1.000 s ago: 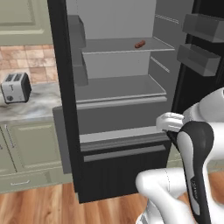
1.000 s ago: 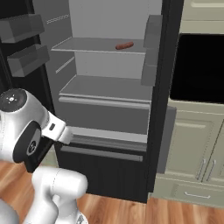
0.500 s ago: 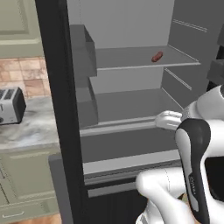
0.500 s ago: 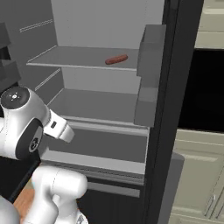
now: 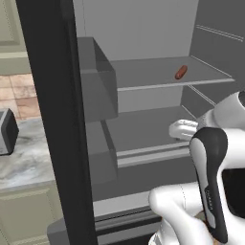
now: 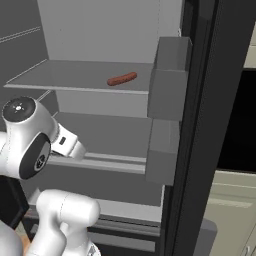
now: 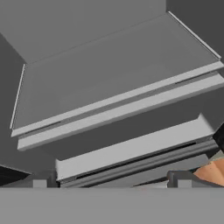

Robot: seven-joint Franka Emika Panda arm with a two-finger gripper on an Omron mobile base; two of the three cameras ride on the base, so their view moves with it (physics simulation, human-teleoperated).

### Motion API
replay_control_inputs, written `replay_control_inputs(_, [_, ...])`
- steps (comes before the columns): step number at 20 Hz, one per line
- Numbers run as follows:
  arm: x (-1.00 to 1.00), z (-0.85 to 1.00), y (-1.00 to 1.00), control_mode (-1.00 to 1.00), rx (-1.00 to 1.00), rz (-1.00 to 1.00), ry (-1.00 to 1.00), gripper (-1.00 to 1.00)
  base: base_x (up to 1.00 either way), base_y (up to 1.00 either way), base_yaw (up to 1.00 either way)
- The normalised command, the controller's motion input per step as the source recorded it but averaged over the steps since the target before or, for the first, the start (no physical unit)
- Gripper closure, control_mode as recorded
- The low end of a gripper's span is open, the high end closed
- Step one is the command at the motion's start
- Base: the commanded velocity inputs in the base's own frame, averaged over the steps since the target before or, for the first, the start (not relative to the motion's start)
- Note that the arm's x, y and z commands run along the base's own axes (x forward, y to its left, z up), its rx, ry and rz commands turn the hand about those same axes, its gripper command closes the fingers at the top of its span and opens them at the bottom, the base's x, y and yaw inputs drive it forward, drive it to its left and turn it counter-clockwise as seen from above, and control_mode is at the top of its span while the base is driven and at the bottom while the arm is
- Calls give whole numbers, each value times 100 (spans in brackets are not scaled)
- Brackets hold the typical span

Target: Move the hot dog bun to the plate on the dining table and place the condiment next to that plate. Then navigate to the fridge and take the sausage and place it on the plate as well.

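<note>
Hand view: claw [image 7: 111,180] tips barely visible

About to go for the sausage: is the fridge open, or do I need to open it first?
Open. The fridge interior is exposed, with the sausage lying on its upper shelf and the dark door edge standing to the side.

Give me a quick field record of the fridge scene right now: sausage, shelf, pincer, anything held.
location: in front of the open fridge
sausage: lying alone on the upper shelf, untouched
pincer: open, holding nothing, tips visible in the hand view, aimed at a lower shelf edge
arm relative to sausage: hand sits below the sausage's shelf level, not yet reaching it
beside fridge: toaster on the counter
step left: grasp the sausage
</note>
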Motion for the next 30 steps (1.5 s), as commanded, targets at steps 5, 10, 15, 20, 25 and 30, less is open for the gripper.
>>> replay_control_inputs(5, [71, 65, -25, -100, -1, -16, 2, -100, 0, 0, 0])
replay_control_inputs(10, [37, 74, -29, -100, -5, -26, 5, -100, 0, 0, 0])
replay_control_inputs(15, [31, 40, -19, -100, -11, -24, -8, -100, 0, 0, 0])
replay_control_inputs(20, [36, 38, -12, -100, -9, -18, -9, -100, 0, 0, 0])
replay_control_inputs(25, [49, 36, -10, -100, -2, -12, 0, -100, 0, 0, 0])
replay_control_inputs(30, [49, 1, -13, -100, 0, -4, 1, -100, 0, 0, 0])
